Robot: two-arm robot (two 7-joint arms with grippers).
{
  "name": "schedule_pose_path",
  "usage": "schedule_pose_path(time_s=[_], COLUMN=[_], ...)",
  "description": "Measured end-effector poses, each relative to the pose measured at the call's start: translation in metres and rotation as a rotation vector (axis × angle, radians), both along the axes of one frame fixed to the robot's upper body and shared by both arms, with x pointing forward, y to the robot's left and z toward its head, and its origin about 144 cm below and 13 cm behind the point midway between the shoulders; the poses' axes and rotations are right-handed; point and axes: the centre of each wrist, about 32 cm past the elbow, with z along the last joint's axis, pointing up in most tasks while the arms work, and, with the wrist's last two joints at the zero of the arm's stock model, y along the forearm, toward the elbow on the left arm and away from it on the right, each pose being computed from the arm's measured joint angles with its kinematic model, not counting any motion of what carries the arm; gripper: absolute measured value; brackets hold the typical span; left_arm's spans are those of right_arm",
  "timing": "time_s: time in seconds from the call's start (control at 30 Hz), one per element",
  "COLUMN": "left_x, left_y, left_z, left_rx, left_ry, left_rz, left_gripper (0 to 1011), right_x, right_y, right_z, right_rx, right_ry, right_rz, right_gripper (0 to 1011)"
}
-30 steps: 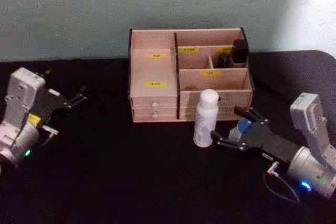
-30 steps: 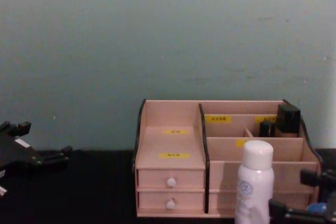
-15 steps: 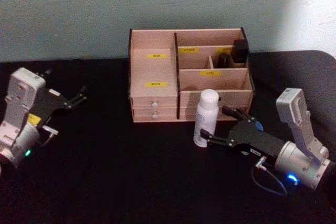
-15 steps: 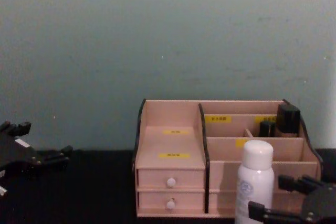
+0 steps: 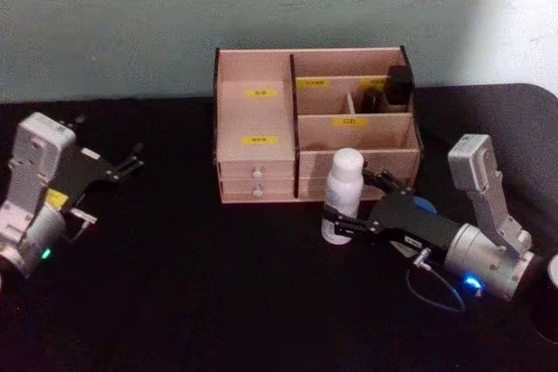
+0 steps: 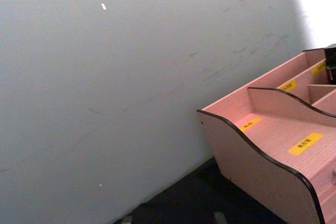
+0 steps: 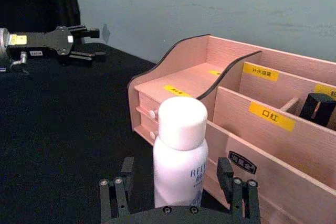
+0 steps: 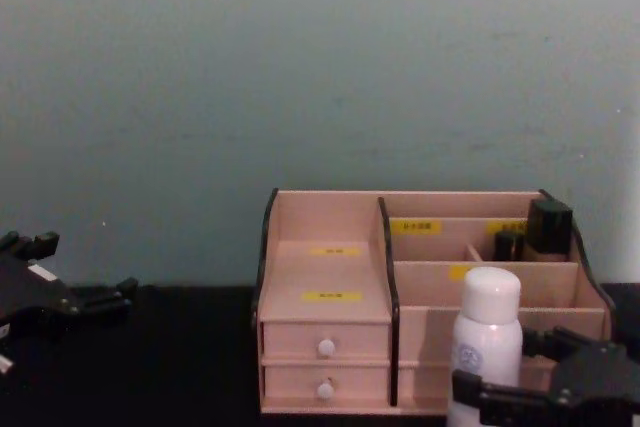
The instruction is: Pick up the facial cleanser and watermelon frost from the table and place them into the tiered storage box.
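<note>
The facial cleanser [image 5: 342,191], a tall white bottle with a rounded cap, stands upright on the black table just in front of the tiered storage box [image 5: 258,112]. My right gripper [image 5: 356,200] is open, low on the table, with one finger on each side of the bottle [image 7: 180,156] and a gap to both. The bottle [image 8: 487,340] and the gripper [image 8: 515,367] also show in the chest view. A sliver of blue, the watermelon frost [image 5: 425,206], peeks out behind the right gripper's body; the rest of the jar is hidden. My left gripper [image 5: 132,159] rests open at the far left.
Small dark bottles [image 5: 398,84] stand in the box's upper right compartments. The box [image 8: 325,247] has two small drawers with white knobs at its lower left. A wall runs close behind the box. Bare black tabletop [image 5: 192,285] lies in front.
My right gripper has slid left from around the blue-lidded jar, so its open fingers now flank the white bottle. The left arm has not moved.
</note>
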Motion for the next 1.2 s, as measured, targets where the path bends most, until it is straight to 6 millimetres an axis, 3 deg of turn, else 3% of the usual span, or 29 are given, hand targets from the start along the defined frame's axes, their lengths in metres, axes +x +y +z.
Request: schedule_pose_path(time_s=[0.9, 1.2], left_x=[0.0000, 0.0000], left_y=[0.0000, 0.0000], left_z=[0.0000, 0.0000], left_rx=[0.000, 0.000], left_ry=[0.000, 0.000], left_rz=[0.000, 0.000], left_gripper=[1001, 1001], right_x=[0.0084, 0.0082], right_y=[0.0031, 0.0031], right_z=[-0.0015, -0.0015], right_rx=[0.016, 0.015], right_ry=[0.023, 0.022], right_rz=[-0.009, -0.009], right_gripper=[997, 815])
